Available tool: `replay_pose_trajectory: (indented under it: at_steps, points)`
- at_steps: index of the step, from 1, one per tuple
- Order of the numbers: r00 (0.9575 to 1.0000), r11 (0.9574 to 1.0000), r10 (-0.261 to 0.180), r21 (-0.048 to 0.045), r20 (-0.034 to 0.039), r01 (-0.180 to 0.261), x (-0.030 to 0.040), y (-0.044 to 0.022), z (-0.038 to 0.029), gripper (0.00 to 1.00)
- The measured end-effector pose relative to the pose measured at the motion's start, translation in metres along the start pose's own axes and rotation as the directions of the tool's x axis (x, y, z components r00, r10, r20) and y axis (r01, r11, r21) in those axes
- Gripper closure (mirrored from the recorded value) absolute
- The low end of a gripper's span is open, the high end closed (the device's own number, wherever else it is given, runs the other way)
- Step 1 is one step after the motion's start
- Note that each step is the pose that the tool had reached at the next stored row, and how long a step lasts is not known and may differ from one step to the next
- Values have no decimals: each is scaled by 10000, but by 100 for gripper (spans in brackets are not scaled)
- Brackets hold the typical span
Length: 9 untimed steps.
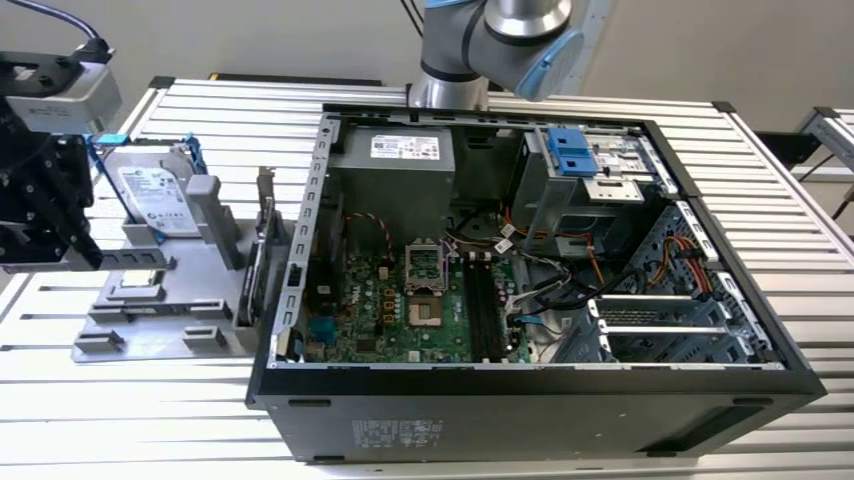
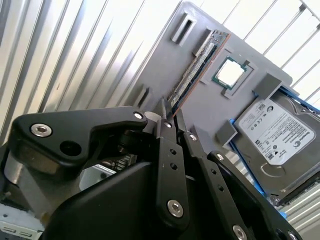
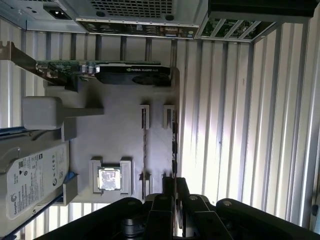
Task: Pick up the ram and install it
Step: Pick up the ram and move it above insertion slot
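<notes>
We see the gripper (image 2: pixel 171 112) low over the grey holder (image 2: pixel 200 115), and its two black fingers (image 2: pixel 165 145) are drawn nearly together; only a narrow slot is left between the tips. In this slot sits the near end of the ram (image 2: pixel 197 67), so the fingers are grasping the stick by its end, one on each flat side. The ram is held in the air above the holder and runs straight away from the fingertips (its row of black chips faces the slatted table side); it is out of the groove and lifted.

In the first wrist view the ram (image 3: pixel 174 145) shows as a thin dark line along the holder's edge, and its end goes in between the two tips of the gripper (image 3: pixel 174 186).

On the holder, a processor chip (image 2: pixel 230 72) lies flat in a square pocket; further over, a hard drive (image 2: pixel 275 135) leans in a blue frame. A graphics card (image 3: pixel 125 74) stands upright at the holder's far end.

In the exterior view the holder (image 1: pixel 174 300) lies on the slatted table (image 1: pixel 134 420), on the exterior view's left of the open computer case (image 1: pixel 534 410); the two are just beside each other.
</notes>
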<state>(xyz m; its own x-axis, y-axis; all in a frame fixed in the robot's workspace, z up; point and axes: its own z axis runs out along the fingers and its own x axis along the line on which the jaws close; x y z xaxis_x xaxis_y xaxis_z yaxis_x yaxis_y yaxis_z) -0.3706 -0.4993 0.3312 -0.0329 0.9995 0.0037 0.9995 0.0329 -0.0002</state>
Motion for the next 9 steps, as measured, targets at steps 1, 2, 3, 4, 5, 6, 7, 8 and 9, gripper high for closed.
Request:
replay_pose_trajectory:
  at_steps: [1,2,3,4,5,6,7,8,9]
  points:
    - [10000,10000,0,-1,-1,0,0,0,-12,100]
    - [10000,10000,0,-1,0,0,0,0,-24,100]
    - [10000,10000,0,-1,-1,0,0,0,-37,100]
    - [10000,10000,0,-1,0,0,0,0,-51,100]
    - [10000,10000,0,0,0,0,0,0,-65,100]
    - [10000,10000,0,-1,0,0,0,0,-77,100]
    - [10000,10000,0,-1,-1,0,0,0,-90,100]
    - [10000,10000,0,0,0,0,0,0,-102,100]
    - [10000,10000,0,-1,0,0,0,0,-115,100]
